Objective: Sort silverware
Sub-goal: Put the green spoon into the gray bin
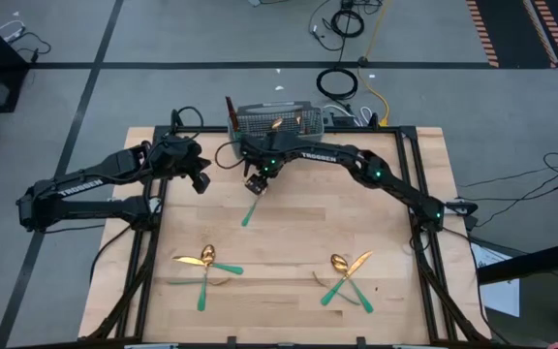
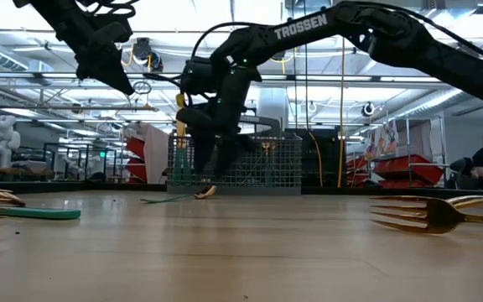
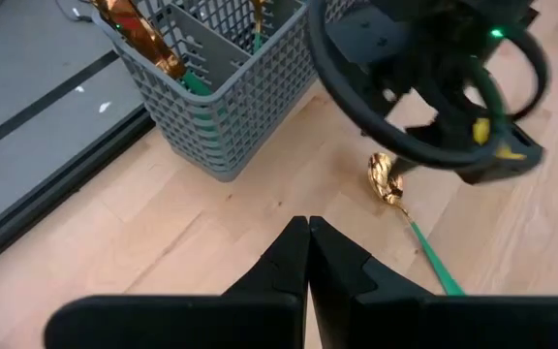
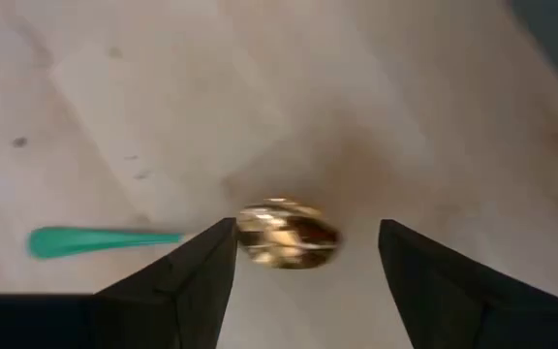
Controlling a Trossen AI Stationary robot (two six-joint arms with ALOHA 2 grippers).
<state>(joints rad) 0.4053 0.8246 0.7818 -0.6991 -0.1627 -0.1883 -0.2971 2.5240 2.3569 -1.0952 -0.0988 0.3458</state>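
Right pincer (image 4: 303, 257) is hanging wide open over the spoon (image 4: 287, 236), gripping nothing. Spoon is lying flat on the surface (image 1: 289, 242) near the caddy (image 1: 279, 121). Light, rigid, slick; thin handle (image 4: 100, 240) probably offers better purchase. Left pincer (image 3: 308, 247) is waiting closed, empty.

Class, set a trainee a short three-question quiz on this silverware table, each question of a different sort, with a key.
1. True or false: the right gripper has its jaws shut on the spoon.
2. What lies on the table just in front of the wire basket? A) a spoon B) a plate C) a cup
3. How do the left gripper's jaws stand?

Key: 1 false, they stand open on either side of its bowl; 2 A; 3 shut, holding nothing.
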